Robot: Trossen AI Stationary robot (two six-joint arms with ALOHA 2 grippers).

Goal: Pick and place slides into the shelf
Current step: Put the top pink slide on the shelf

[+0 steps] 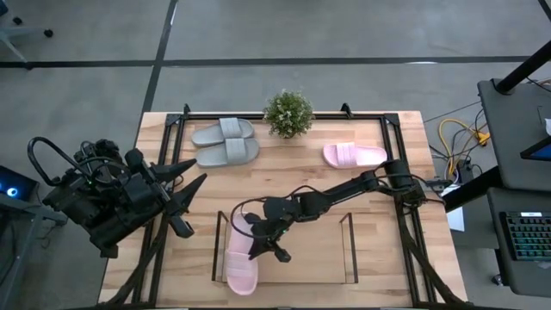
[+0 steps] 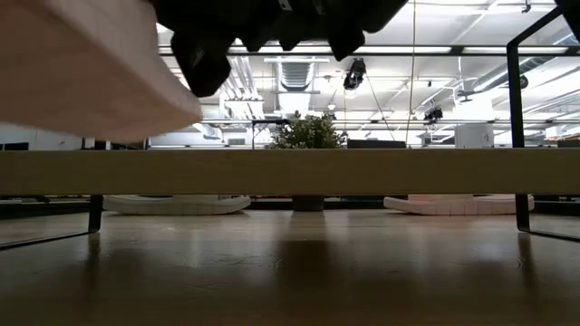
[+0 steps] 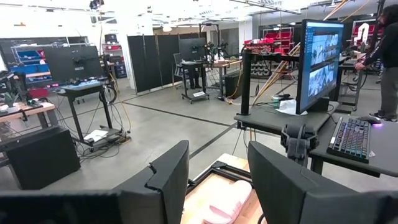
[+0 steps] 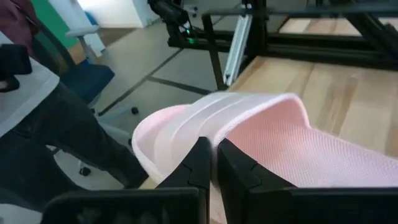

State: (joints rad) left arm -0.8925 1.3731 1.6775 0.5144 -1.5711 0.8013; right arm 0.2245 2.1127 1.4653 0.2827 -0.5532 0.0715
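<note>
**Pink slide gripped over the shelf's left end**

Pink foam slide [image 1: 240, 258] is held by the right gripper [image 1: 269, 244], whose fingers [image 4: 200, 163] are pinched together on the edge of the wide strap. The slide lies lengthwise at the left end of the shelf [image 1: 348, 250], its toe stopping short of the near edge of the table [image 1: 387, 189]. In the low view it appears raised above the wood base. The second pink slide [image 1: 354, 155] rests well apart, towards the table's far right. Both grey slides [image 1: 224, 142] lie side by side at far left, beside a potted plant [image 1: 288, 113]. The left gripper [image 1: 191, 183] waits at the table's left edge, fingers partly apart and empty.
</note>
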